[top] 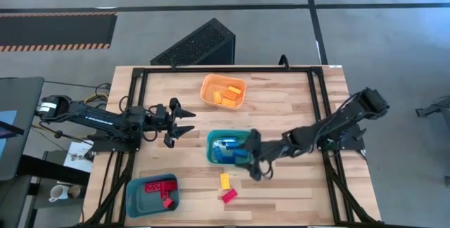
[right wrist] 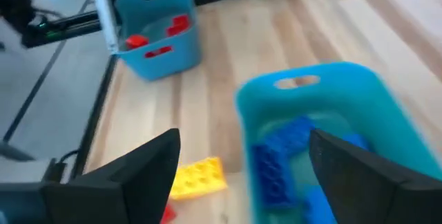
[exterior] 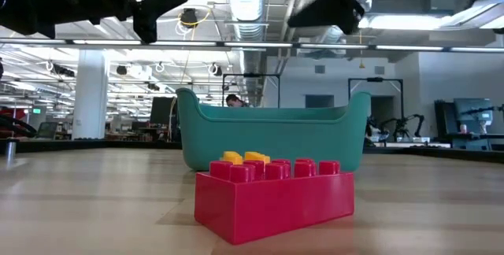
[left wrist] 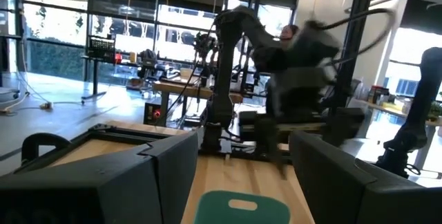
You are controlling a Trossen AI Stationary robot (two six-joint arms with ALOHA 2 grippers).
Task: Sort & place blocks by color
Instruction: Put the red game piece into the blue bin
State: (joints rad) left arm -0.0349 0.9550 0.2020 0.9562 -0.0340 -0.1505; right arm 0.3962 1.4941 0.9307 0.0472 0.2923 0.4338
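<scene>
1. Right up close in the low view sits the red block (exterior: 276, 196), flat on the tabletop (top: 295, 186), with its long side going across.
2. Just behind it lies the yellow block (top: 225, 180). These two are the only blocks not yet in a bin.
3. From above, the red block (top: 229, 195) is at the front of the tabletop, and the yellow one is just beside it, a bit nearer the teal bin (top: 211, 145).
4. The right jaws (top: 254, 163) hang at the front corner of the teal bin. They are open wide and hold nothing.
5. The yellow block lies just to the left of these jaws and a little nearer the front. The red block is a bit farther the same way.
6. Blue blocks (right wrist: 280, 156) are already in the teal bin. Red ones are in the blue bin (top: 135, 201), and yellow ones are in the orange bin (top: 208, 94).
7. The left jaws (top: 184, 122) wait well apart, open and empty, at the left side.
8. I think the right arm is much nearer, so it should take the yellow block next.
</scene>
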